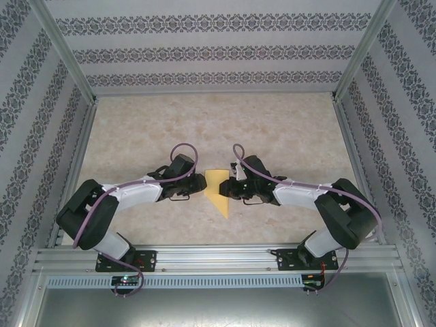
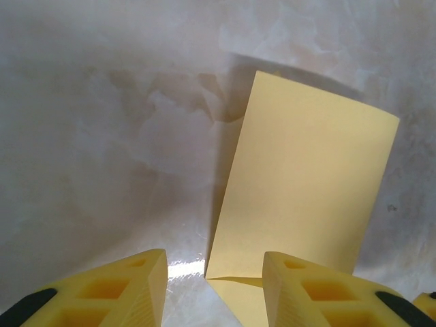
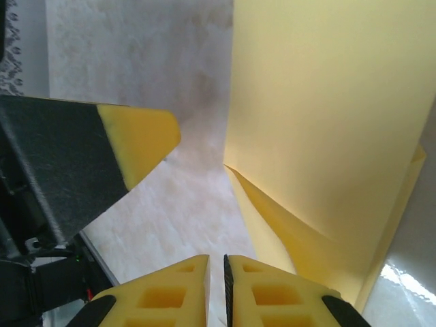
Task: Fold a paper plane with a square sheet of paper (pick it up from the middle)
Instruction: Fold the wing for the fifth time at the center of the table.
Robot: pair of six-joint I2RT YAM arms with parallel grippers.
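The yellow sheet of paper (image 1: 217, 185) lies partly folded mid-table, between both grippers. The left gripper (image 2: 214, 300) is open at its left side. The right gripper (image 3: 225, 286) is pinched closed on its right, holding nothing I can see. Press the fold slowly so the paper stays put.

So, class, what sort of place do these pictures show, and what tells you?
Probably a robot test cell in a lab: the left arm and right arm bolted to an aluminium rail, a marble-patterned table walled by wallpapered panels, and folded yellow paper between them.
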